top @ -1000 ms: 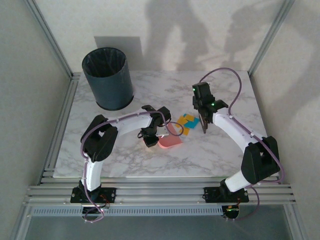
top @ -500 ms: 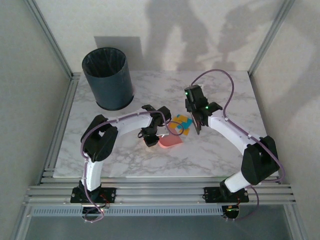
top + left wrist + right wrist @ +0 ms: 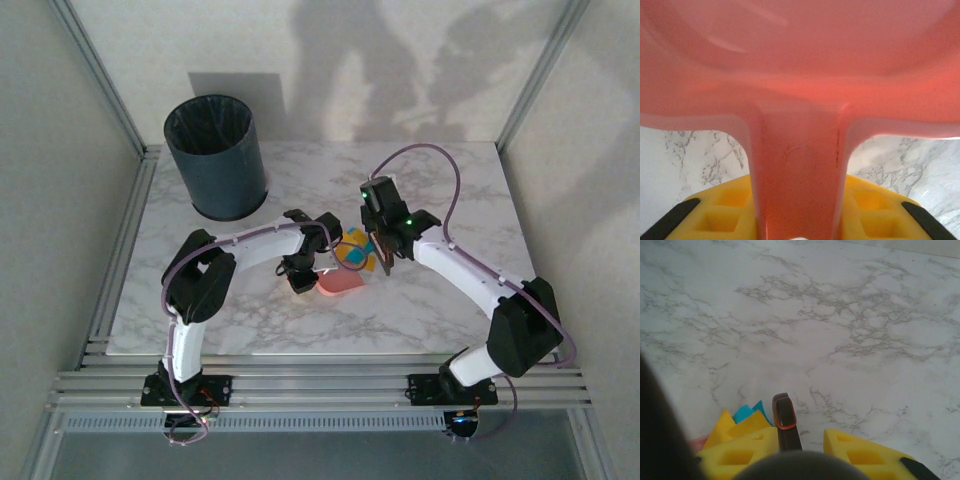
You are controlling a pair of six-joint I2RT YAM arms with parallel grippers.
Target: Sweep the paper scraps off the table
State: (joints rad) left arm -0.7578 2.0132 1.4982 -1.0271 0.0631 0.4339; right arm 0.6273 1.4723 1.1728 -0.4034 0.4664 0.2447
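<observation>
Paper scraps [image 3: 357, 252], orange-yellow and teal, lie bunched near the middle of the surface [image 3: 450, 190], right at the mouth of the pink dustpan [image 3: 341, 284]. Over the last second the right gripper [image 3: 385, 243] has swung in from the right-edge side toward the middle. The pile has shifted with it and is now tighter and closer to the pan. Judged from that, the sweep is in its closing stroke and the scraps are about to be pushed in, though none can be confirmed inside yet. The right gripper is clamped narrow on a dark tool handle [image 3: 784, 422]. It is probably a small brush, but its working end is only an out-of-focus mass in the wrist view and a sliver from above. The left gripper [image 3: 301, 277] has not moved; it is closed on the dustpan's stem, with its yellow pads [image 3: 715, 217] on either side. From above, the right gripper hides most of the tool's working end and any contact with the scraps, and the pan body blocks the left wrist camera. A dark bin [image 3: 215, 155] stands at the far left corner.
</observation>
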